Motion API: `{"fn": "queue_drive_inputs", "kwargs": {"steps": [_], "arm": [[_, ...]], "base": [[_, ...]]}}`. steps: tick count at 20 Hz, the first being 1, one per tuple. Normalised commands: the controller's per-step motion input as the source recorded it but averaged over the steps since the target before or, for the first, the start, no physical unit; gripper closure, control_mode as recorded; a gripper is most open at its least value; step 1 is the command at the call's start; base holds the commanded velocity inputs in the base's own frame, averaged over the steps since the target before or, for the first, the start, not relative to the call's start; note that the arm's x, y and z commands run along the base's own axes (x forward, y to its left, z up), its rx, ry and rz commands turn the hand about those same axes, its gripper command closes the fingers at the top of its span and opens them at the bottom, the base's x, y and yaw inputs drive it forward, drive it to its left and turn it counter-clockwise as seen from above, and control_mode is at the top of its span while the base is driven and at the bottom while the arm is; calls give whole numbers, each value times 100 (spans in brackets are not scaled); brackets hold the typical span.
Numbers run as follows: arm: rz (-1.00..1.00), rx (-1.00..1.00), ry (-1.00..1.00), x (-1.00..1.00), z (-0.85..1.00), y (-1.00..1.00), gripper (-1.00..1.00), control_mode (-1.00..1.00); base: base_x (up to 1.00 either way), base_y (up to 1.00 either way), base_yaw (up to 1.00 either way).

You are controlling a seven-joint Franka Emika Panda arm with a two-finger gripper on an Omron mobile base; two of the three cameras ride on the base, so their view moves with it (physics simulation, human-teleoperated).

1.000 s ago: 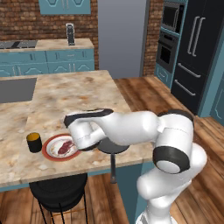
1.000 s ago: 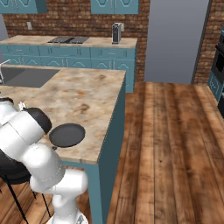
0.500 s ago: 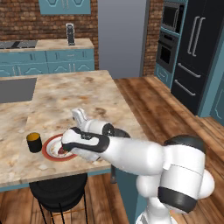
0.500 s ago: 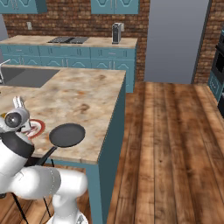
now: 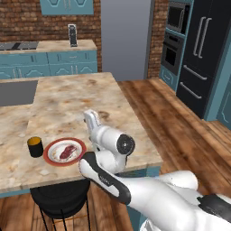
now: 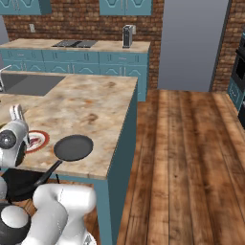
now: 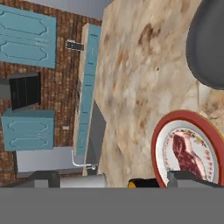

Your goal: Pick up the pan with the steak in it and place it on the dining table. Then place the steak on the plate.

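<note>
Red-rimmed plate (image 5: 64,152) now carries the steak (image 5: 67,151) — both parts of the task look done.

On the speckled stone dining table (image 5: 67,101) the steak lies flat in the plate's cream centre, with a small black cup (image 5: 35,146) just beside the plate. In the right base view the dark pan (image 6: 73,147) sits empty near the table's front edge, just beside the plate (image 6: 37,141), its thin handle reaching out past the edge. The gripper (image 5: 92,121) is raised above the tabletop, close to the plate, jaws spread wide and holding nothing. The hand view looks down on the steak (image 7: 187,156), the plate (image 7: 180,119) and the pan (image 7: 205,48) — judging by this, nothing is left but to draw the arm clear.
</note>
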Motion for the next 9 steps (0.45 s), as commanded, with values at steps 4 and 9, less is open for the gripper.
{"fn": "queue_drive_inputs", "kwargs": {"steps": [4,9], "arm": [[-7,7,9,-53,100,-4,-100,-100],[-1,11,-11,-76,94,-11,-100,-100]], "base": [[0,0,0],[0,0,0]]}}
